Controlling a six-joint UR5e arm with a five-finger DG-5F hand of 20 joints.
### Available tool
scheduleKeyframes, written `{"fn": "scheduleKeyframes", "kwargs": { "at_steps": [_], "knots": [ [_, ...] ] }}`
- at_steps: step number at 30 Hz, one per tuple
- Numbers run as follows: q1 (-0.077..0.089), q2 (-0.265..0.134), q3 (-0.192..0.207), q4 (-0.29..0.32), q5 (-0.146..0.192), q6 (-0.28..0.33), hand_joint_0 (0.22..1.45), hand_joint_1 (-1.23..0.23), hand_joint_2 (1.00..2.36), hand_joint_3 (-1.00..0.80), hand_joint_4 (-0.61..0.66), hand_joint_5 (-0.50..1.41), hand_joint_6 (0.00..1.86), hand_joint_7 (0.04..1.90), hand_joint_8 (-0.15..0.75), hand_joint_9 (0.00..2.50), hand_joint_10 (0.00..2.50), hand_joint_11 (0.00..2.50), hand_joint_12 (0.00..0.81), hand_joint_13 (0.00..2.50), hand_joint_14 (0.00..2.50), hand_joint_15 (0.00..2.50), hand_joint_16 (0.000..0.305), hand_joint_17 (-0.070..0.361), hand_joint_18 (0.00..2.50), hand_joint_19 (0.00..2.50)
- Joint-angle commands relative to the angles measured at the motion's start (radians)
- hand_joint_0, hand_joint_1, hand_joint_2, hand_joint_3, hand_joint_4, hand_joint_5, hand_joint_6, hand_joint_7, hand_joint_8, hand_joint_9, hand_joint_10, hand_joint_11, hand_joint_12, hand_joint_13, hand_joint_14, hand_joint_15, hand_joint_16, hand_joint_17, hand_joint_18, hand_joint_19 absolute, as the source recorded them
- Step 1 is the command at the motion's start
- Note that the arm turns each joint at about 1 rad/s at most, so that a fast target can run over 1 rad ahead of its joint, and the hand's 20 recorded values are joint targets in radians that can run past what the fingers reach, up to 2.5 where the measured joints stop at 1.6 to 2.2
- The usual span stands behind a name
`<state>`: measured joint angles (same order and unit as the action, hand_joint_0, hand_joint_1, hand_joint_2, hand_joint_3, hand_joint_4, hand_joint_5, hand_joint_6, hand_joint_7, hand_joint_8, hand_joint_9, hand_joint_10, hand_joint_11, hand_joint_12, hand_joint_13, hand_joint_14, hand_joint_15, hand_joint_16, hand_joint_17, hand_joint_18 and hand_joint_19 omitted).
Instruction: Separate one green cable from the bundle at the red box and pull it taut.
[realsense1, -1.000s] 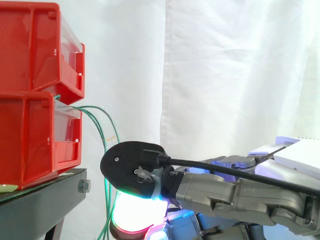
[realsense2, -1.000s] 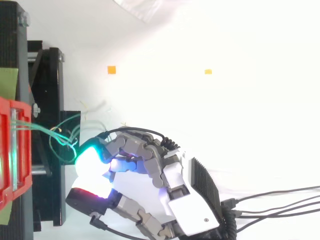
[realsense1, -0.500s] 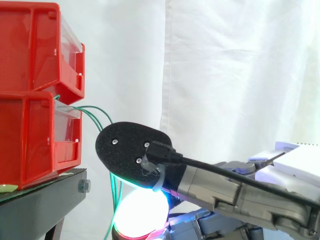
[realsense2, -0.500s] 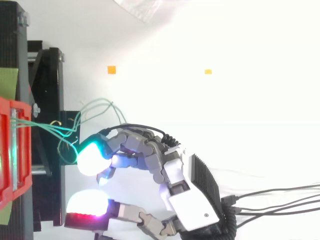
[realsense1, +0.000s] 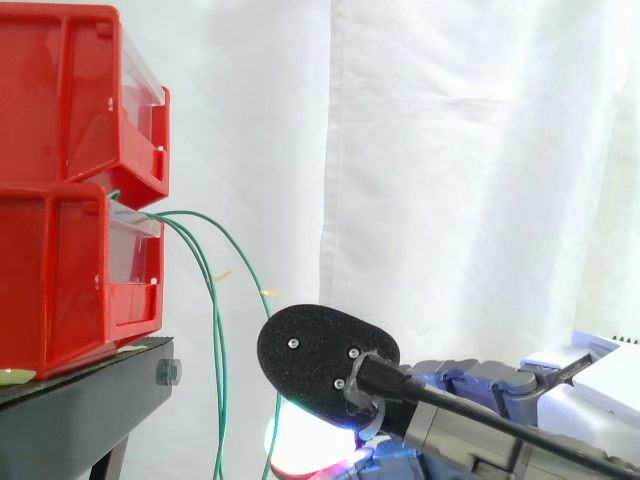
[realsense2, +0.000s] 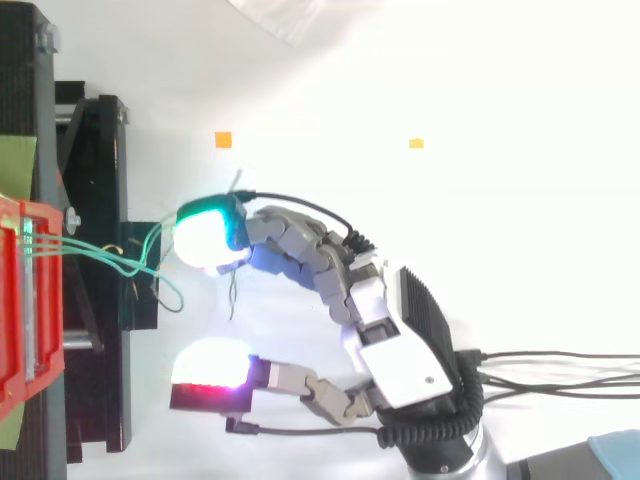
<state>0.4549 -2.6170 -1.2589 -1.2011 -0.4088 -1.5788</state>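
Note:
Two red bins (realsense1: 60, 270) are stacked on a black stand (realsense1: 80, 395) at the left. Thin green cables (realsense1: 215, 300) leave the lower bin's front and hang down beside the stand. From above, the cables (realsense2: 100, 258) run right from the red bin (realsense2: 15, 300). My hand (realsense2: 400, 345) lies to their right, open, its fingers and thumb spread far apart. One green-glowing fingertip (realsense2: 208, 230) touches a cable that bends up to it. The thumb's pad (realsense2: 210, 368) glows white and red, apart from the cables. From the side, the hand (realsense1: 330, 375) sits low, and one cable arcs out to it.
The black stand (realsense2: 95, 150) runs along the left edge from above. Two small orange markers (realsense2: 223, 139) (realsense2: 416, 143) lie on the white floor. A white curtain (realsense1: 480, 150) hangs behind.
The hand has opened: finger and thumb pads, close together before, now stand far apart. It has moved right, away from the bin, and lower. One green cable now arcs farther out from the others.

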Motion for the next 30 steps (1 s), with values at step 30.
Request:
{"fn": "scheduleKeyframes", "kwargs": {
  "at_steps": [30],
  "knots": [
    [-0.012, 0.000, 0.225, -0.422, 0.019, 0.175, 0.36, -0.53, 1.00, -0.50, 0.36, -0.21, 0.50, 0.76, 0.380, 0.65, 0.02, 0.60, 0.424, 0.56, 0.02, 0.53, 0.075, 0.168, 0.47, 0.47]
  ]
}}
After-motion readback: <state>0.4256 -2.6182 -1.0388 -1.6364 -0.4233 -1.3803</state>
